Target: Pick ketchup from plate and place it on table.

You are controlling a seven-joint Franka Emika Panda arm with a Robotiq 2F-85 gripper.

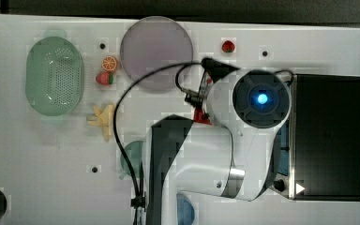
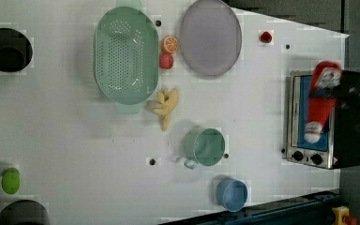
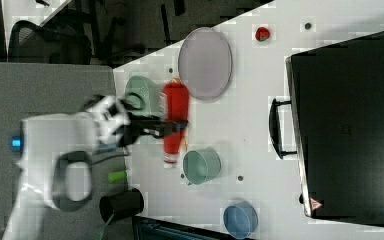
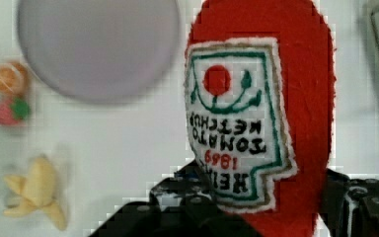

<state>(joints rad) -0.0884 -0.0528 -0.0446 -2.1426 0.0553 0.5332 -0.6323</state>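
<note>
My gripper point(image 3: 173, 127) is shut on the ketchup point(image 3: 174, 112), a red soft bottle with a white label, and holds it in the air off the plate. In the wrist view the ketchup point(image 4: 261, 113) stands close up, with a black finger point(image 4: 177, 210) on either side of its lower end. The pale lavender plate point(image 1: 156, 52) lies bare at the back of the white table point(image 1: 51, 154). In the top view a bit of the ketchup point(image 1: 200, 116) peeks out under the arm, just off the plate's rim. The left view has the ketchup point(image 2: 322, 101) in front of the oven.
A mint colander point(image 1: 55, 75) sits at the top view's left, with an orange slice point(image 1: 109, 63), a strawberry point(image 1: 104, 78) and a banana point(image 1: 103, 121) beside it. A mint cup point(image 2: 205, 146), a blue bowl point(image 2: 232, 193), a black oven point(image 1: 328, 136) and a small red fruit point(image 1: 228, 46) also stand on the table.
</note>
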